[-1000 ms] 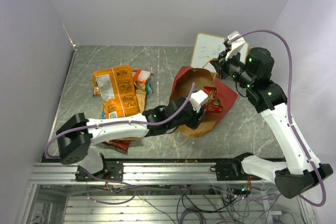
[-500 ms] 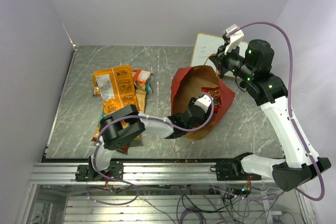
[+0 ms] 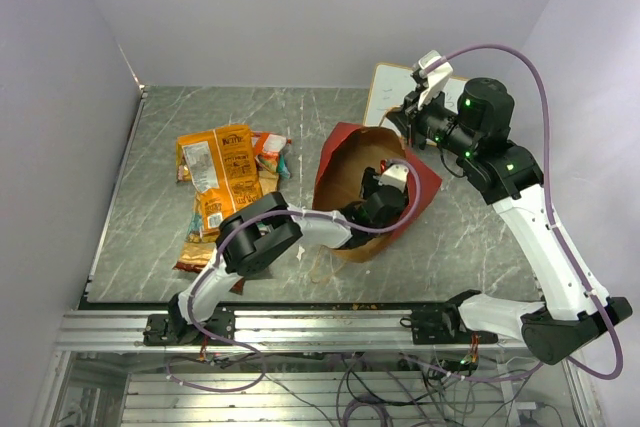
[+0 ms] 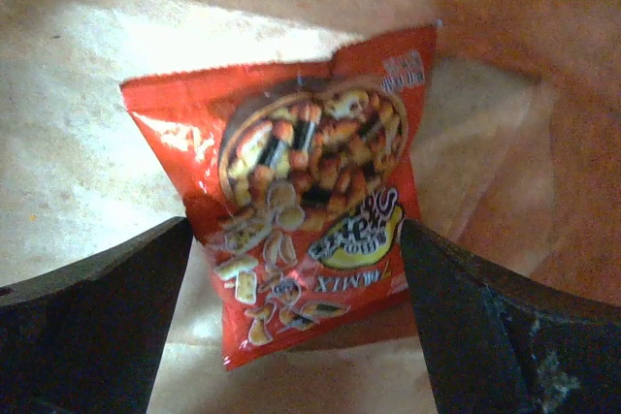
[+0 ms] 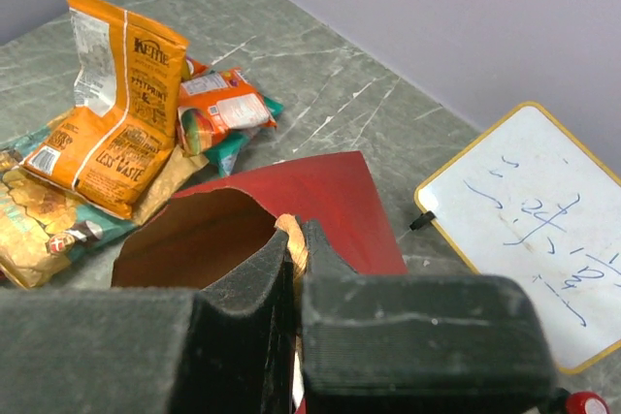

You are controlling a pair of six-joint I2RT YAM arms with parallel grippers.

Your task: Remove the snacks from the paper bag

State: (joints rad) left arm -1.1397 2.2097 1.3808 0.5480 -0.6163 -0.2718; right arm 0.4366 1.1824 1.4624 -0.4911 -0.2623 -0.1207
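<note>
The paper bag, red outside and brown inside, stands open at the table's middle. My right gripper is shut on its tan cord handle and holds the rim up. My left gripper is inside the bag, open. Its fingers flank a red snack-mix packet lying on the bag's brown floor, without touching it. Snacks lie out on the table at the left: an orange chip bag, small orange-teal packs and a tan-brown bag.
A yellow-framed whiteboard lies behind the bag by the back wall, with a red-capped marker at its edge. Grey walls close in the table at the left and back.
My left arm has reached deeper into the bag, over the red packet. My right gripper has held the handle about where it was, and the bag's mouth looks much as before.
</note>
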